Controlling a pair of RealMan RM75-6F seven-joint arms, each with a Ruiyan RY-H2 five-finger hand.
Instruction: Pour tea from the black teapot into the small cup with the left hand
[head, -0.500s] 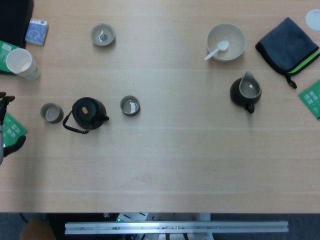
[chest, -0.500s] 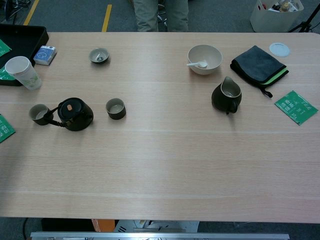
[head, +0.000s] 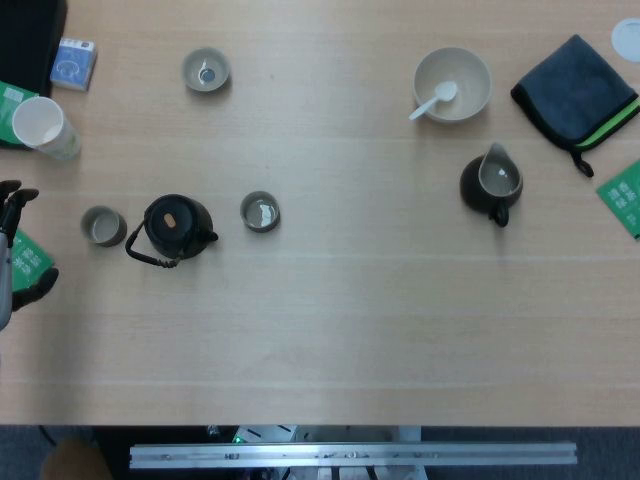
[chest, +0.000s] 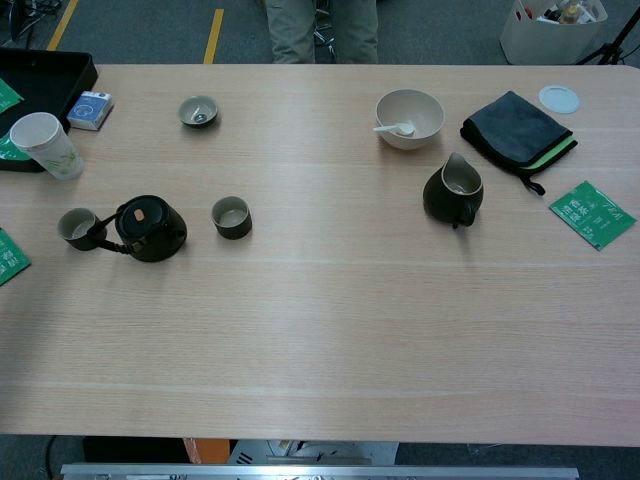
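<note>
Nothing of the pour looks done yet, judging by how things lie. At the far left edge of the head view, about mid-height, the left robot hand (head: 18, 262) shows only in part, dark fingers apart with nothing in them, so it reads as released; it is over the edge of the counter (head: 350, 330), above a green packet (head: 28, 260), and well apart from the teapot. The chest view does not show it at all. Moving right, a small cup (head: 101, 226) stands just beside the teapot's handle side. Next comes the black teapot (head: 176, 227), upright on the counter in the left-centre of the frame, lid on, its handle lying down toward the lower left. Just to its right is another small cup (head: 260, 211), which seems to have a little liquid or a glint inside; I cannot tell which of the two cups is the one meant, though the spout appears to face this one. The right robot hand appears in neither view. What is left, by my reading, is the whole job: reach the teapot, take its handle, lift, tilt over the cup, and set the teapot back down.
</note>
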